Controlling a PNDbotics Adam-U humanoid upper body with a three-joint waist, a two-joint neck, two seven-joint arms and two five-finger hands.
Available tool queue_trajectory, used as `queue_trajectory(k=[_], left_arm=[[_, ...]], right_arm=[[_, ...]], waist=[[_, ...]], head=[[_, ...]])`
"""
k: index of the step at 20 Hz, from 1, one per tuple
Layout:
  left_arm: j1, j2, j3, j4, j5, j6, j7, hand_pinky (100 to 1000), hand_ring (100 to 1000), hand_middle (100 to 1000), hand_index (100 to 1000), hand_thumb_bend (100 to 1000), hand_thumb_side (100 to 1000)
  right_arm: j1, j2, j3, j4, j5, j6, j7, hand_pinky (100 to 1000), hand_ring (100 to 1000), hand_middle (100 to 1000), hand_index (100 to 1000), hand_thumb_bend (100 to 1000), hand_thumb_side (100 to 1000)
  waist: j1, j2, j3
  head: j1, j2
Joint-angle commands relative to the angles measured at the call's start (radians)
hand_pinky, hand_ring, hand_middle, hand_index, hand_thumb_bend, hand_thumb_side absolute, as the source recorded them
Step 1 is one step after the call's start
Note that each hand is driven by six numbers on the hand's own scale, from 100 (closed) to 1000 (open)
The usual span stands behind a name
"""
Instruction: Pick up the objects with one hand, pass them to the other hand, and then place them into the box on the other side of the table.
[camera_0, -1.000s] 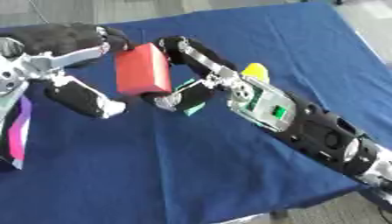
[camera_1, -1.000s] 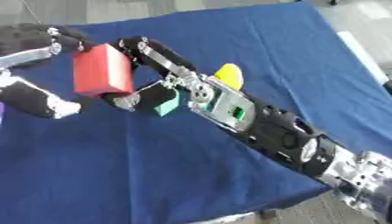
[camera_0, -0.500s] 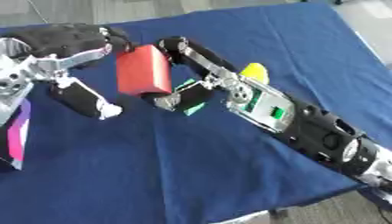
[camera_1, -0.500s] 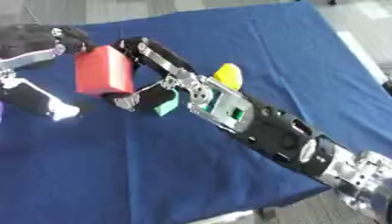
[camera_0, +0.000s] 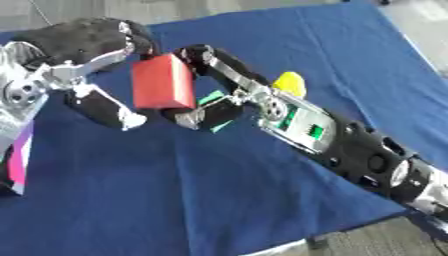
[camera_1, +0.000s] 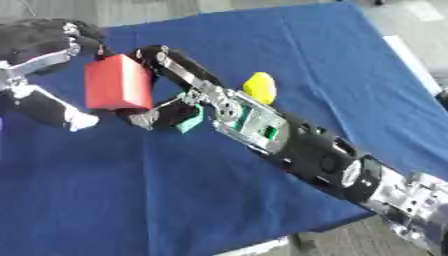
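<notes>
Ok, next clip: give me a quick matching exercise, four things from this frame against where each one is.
Things:
1. red block
2. yellow object
3. green object
4. pink-edged item

Places:
A. left edge of the view
B. on the cloth beyond the right forearm
C. between the left robot hand and right robot hand
D. under the right robot hand

Pairs: 1-C, 2-B, 3-D, 4-A

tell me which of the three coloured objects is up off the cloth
The red block, held up between the right robot hand and the left robot hand. The yellow object and the green one lie on the blue cloth.
</notes>
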Motion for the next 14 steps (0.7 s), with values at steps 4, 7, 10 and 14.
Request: queue_trajectory(k=[4, 7, 10, 14], left_arm=[[0.003, -0.042, -0.042, 0.048, -0.018, 0.011, 0.043, 1000, 911, 545, 692, 283, 287], [0.004, -0.043, -0.042, 0.053, -0.014, 0.021, 0.063, 1000, 843, 526, 678, 238, 272], [0.006, -0.044, -0.042, 0.058, -0.002, 0.034, 0.075, 1000, 751, 486, 641, 190, 260], [0.008, -0.045, -0.041, 0.063, 0.013, 0.047, 0.083, 1000, 673, 467, 599, 139, 252]], right_arm=[[-0.049, 0.013, -0.004, -0.067, 0.003, -0.044, 0.001, 550, 560, 537, 735, 100, 100], [-0.05, 0.014, -0.004, -0.067, 0.002, -0.044, 0.001, 550, 559, 537, 734, 100, 100], [-0.05, 0.013, -0.005, -0.067, 0.005, -0.047, 0.0, 550, 559, 537, 733, 100, 100], [-0.049, 0.013, -0.004, -0.067, 0.008, -0.049, -0.001, 552, 560, 539, 729, 100, 100]], waist=[[0.006, -0.006, -0.003], [0.007, -0.006, -0.003], [0.007, -0.006, -0.003], [0.007, -0.008, -0.004]], head=[[0.005, -0.002], [0.007, -0.002], [0.009, -0.002], [0.009, -0.002]])
